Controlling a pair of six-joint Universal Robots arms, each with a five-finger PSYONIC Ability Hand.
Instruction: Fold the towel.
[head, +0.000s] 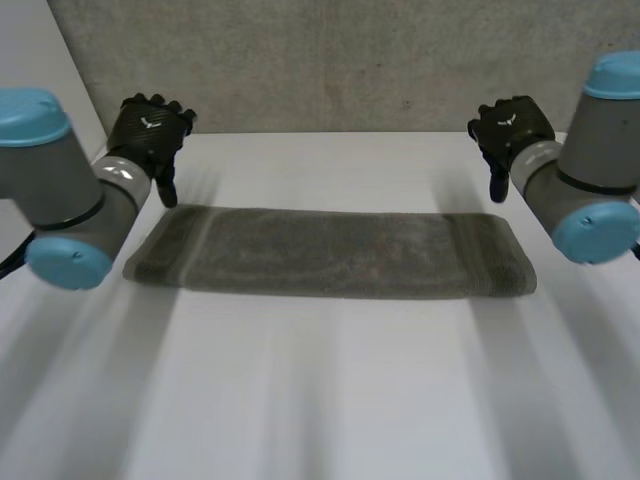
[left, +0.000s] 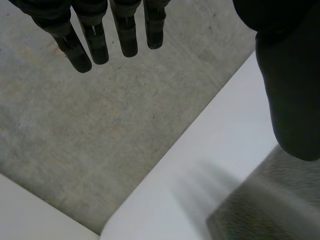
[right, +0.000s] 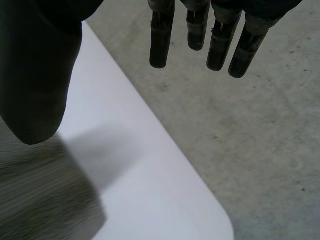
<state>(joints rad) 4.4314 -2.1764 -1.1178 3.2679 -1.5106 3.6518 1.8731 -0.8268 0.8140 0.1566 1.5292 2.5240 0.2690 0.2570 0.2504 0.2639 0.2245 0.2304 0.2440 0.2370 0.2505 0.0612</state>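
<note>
- Now I see the towel (head: 330, 255) lying flat on the white table (head: 320, 400), as a long narrow grey-green band that runs from the left side to the right side, about in the middle between the two arms.
- Its right end looks thicker and more rounded than its left end.
- My left hand (head: 148, 130) is near the far left corner of the towel, with the thumb pointing down toward that corner. I cannot tell if the thumb touches the cloth.
- From the left wrist view, the fingers (left: 125, 35) are straight and a little apart and the thumb (left: 290, 100) stands away from them. The hand holds nothing.
- My right hand (head: 510, 125) is near the far right corner of the towel, in the mirrored pose.
- From the right wrist view, its fingers (right: 160, 40) are also straight and spread, the thumb (right: 35, 75) is well apart from them, and nothing is between them.
- Beyond the fingertips in both wrist views, I see the rounded corner of the table and a grey concrete surface (left: 100, 125) behind it.
</note>
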